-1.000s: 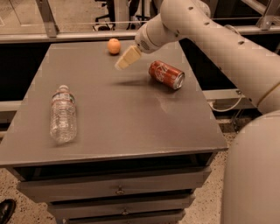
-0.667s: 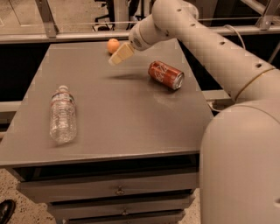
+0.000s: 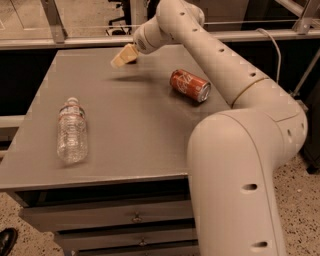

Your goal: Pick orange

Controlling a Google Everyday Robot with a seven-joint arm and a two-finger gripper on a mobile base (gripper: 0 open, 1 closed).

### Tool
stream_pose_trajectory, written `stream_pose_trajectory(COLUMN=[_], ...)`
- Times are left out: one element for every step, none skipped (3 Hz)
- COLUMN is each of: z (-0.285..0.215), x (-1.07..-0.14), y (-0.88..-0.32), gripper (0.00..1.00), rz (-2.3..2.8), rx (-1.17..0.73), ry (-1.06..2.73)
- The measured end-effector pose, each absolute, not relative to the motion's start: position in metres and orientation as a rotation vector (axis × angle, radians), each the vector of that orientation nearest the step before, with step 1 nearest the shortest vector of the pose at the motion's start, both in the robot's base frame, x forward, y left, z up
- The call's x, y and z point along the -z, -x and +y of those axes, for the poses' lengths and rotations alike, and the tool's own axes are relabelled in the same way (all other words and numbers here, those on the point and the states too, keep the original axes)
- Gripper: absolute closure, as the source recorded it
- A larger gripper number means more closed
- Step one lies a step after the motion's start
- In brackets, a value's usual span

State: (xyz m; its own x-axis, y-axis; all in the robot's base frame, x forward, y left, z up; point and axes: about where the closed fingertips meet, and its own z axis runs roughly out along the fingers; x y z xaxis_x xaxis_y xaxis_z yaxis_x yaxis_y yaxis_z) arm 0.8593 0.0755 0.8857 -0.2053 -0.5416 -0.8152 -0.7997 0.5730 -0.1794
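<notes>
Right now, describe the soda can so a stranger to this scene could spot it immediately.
On the grey table, look right of centre. The soda can lies on its side there, right of the gripper hovering near the far edge. It is red metal, unlike the clear water bottle by the left edge.

Looks like an office or robot-lab test area, not a home: grey metal cabinet (image 3: 150, 130) w/ handled drawers (image 3: 135, 218) serving as the work surface, speckled hard floor (image 3: 302, 200), metal-and-glass railing (image 3: 52, 22) behind it, and what seems to be an office chair base (image 3: 120, 7) beyond that. A large white robot arm (image 3: 240, 165) fills the right side, its gripper (image 3: 124, 56) just above the cabinet's far edge. A loose cable (image 3: 272, 42) hangs down from the back rail, and someone's dark shoe (image 3: 6, 241) shows at bottom left.
</notes>
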Motion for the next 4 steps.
stream_pose_trajectory(z=[0.090, 0.087, 0.083, 0.078], x=[-0.873, -0.861, -0.860, -0.866], y=[-0.875, -0.895, -0.902, -0.901], gripper=[0.00, 0.03, 0.25, 0.56], rz=[1.901, 1.927, 1.931, 1.920], rx=[-0.370, -0.366, -0.360, -0.364], ry=[1.069, 1.021, 0.994, 0.979])
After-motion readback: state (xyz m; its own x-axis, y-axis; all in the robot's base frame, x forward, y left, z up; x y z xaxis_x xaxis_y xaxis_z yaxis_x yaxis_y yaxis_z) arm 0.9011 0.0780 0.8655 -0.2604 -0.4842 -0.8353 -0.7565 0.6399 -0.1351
